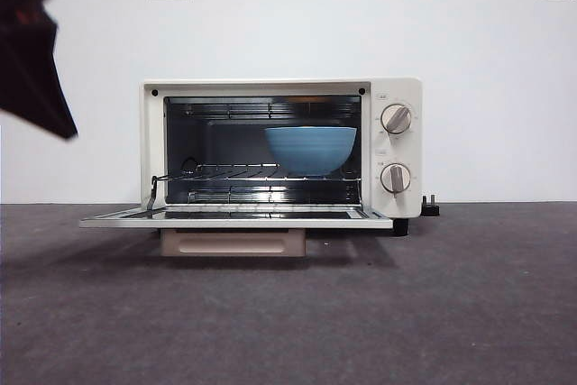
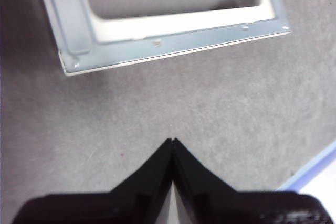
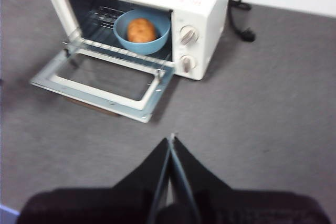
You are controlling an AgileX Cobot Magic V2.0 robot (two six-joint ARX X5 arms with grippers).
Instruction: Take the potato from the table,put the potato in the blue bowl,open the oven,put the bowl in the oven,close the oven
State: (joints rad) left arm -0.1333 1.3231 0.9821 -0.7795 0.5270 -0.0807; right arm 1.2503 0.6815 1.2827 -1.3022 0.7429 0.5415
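— Where has the potato (image 3: pixel 142 30) got to?

— Inside the blue bowl (image 1: pixel 310 150), and the bowl stands on the wire rack (image 1: pixel 236 172) in the oven (image 1: pixel 280 149), over toward the knob side of the cavity.

— And the oven's door?

— Folded all the way down, its glass panel lying flat just above the table (image 1: pixel 469 304) — the beige handle (image 1: pixel 233 242) hangs under its front edge. The two knobs (image 1: pixel 396 119) sit one above the other beside the opening, and a black plug (image 1: pixel 430 208) lies at the oven's far side.

— What are the arms doing?

— Neither touches anything. The left gripper (image 2: pixel 172 141) hangs over bare table just off a corner of the lowered door (image 2: pixel 173 39), its jaws pressed together and empty. The right gripper (image 3: pixel 171 138) is well back from the oven, out in front of it — jaws together too, nothing between them. A dark piece of arm shows high up beyond the oven's hinge-side end, clear of it.
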